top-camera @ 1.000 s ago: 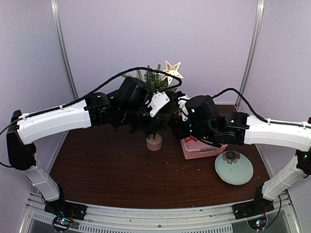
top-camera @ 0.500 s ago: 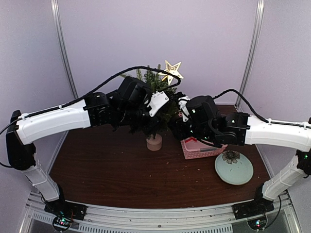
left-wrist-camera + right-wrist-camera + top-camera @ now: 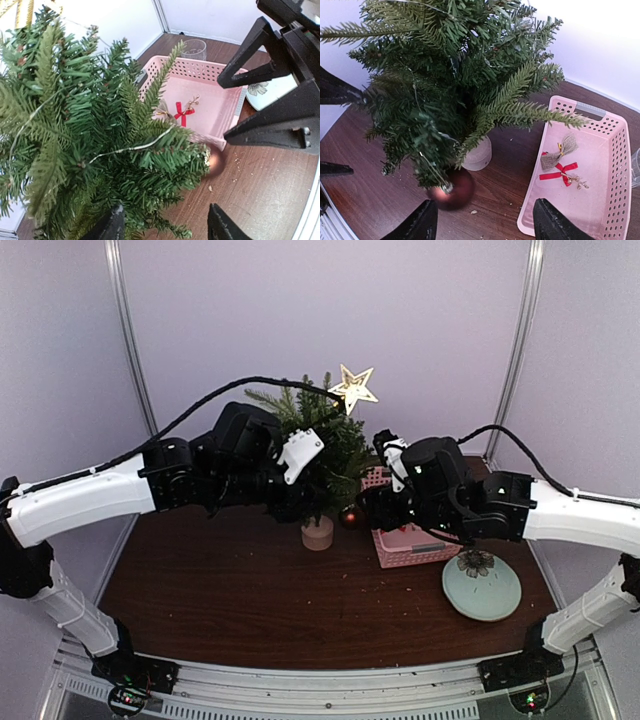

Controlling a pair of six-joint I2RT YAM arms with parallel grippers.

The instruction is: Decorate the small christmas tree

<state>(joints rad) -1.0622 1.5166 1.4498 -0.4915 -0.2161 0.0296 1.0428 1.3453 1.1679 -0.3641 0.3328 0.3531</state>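
Both arms have backed away from the small green artificial christmas tree (image 3: 322,455), which stands mid-bench (image 3: 200,585) on its pale stump. The left gripper (image 3: 165,227) and right gripper (image 3: 485,222) now gape wide, empty. A glossy dark-red ball ornament (image 3: 454,189) hangs free on the tree's lowest right branch, so I judge one decoration placed.
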